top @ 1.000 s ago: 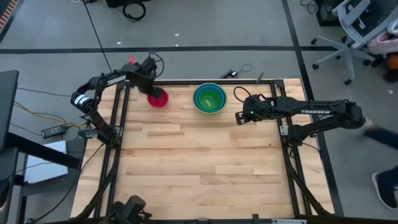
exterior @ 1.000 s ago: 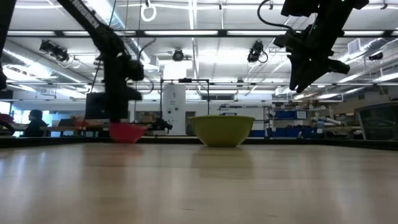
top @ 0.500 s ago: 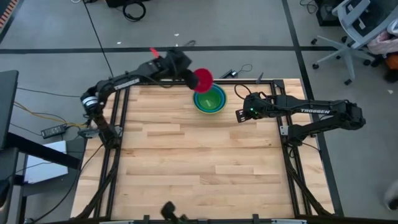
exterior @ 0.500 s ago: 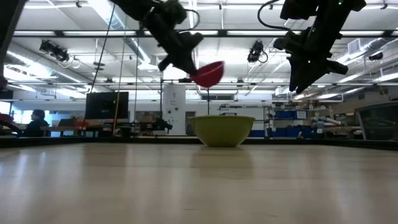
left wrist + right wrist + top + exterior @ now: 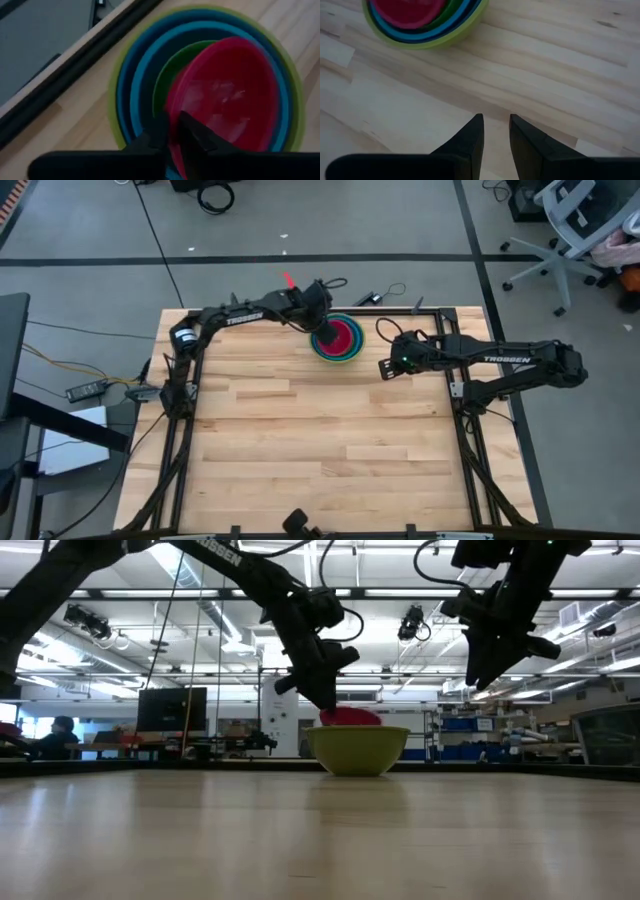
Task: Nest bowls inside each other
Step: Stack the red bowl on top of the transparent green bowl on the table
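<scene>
The bowls stand nested at the table's far middle. From outside in they are the olive-green bowl, light blue, cyan-blue and lime-green. The magenta-red bowl sits tilted in the lime-green one, its rim showing above the olive rim. My left gripper reaches in from the far left and is shut on the magenta-red bowl. My right gripper hangs open above the table, right of the stack, with nothing between its fingers. My left gripper has the magenta-red bowl's rim between its two fingers, one finger inside the bowl and one outside. The fingers slant down from the table's far left. The bowl leans inside the lime-green bowl, its held side higher.
Black frame rails run along the table's left and right edges. A cable lies at the far edge. The near half of the wooden table is free room. An office chair stands beyond the far right corner.
My left gripper has lifted the magenta-red bowl off the table at the far left. It carried the bowl, tipped, toward the right over the stack and lowered it into the lime-green bowl. The right arm has kept still.
</scene>
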Controlling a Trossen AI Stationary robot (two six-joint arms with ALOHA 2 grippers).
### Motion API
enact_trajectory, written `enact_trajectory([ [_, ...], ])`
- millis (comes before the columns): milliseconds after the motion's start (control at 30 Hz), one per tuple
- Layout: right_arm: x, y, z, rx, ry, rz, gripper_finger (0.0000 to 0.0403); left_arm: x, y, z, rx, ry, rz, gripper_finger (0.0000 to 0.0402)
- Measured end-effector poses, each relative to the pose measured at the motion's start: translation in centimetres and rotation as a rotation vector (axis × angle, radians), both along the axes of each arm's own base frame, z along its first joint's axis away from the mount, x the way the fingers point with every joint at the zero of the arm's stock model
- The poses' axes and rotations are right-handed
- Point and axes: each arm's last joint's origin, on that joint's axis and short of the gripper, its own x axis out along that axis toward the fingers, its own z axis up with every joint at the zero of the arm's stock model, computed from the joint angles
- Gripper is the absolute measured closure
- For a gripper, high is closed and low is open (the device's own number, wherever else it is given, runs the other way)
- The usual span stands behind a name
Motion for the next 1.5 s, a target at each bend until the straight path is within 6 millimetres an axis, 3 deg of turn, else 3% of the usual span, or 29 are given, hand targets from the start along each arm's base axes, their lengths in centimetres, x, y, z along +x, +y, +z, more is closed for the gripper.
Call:
enact_trajectory([
  [267,0.1,0.3,0.0,0.007,-0.006,0.000,0.0304,-0.3,0.3,0.3,-0.003,0.018,0.001,0.0279],
  [467,0.4,0.3,0.2,-0.005,-0.047,0.009,0.0304,-0.8,0.6,1.7,-0.018,0.046,0.012,0.0226],
  [567,1.1,0.1,0.6,-0.039,-0.113,0.043,0.0304,-0.5,0.9,1.5,0.012,0.032,0.018,0.0222],
  [733,1.8,-0.2,1.2,-0.085,-0.204,0.051,0.0304,0.5,0.7,-1.2,-0.025,0.093,0.033,0.0222],
  [933,2.1,-0.3,1.6,-0.117,-0.244,0.044,0.0304,1.5,0.0,-2.0,0.068,0.135,0.050,0.0235],
  [1000,2.2,-0.3,1.7,-0.129,-0.254,0.058,0.0304,1.4,-0.1,-1.5,0.078,0.119,0.050,0.0239],
  [1133,2.8,-0.2,2.2,-0.177,-0.303,0.113,0.0304,0.8,-0.5,2.0,0.142,0.031,0.053,0.0244],
  [1233,3.3,-0.2,2.8,-0.216,-0.366,0.161,0.0304,0.0,-0.4,3.4,0.161,0.011,0.058,0.0246],
  [1367,3.8,-0.3,3.5,-0.255,-0.431,0.192,0.0304,-0.2,-0.6,3.7,0.178,0.021,0.041,0.0246],
  [1500,3.7,-0.4,3.5,-0.248,-0.435,0.194,0.0304,1.0,-1.7,1.7,0.160,0.089,-0.021,0.0246],
])
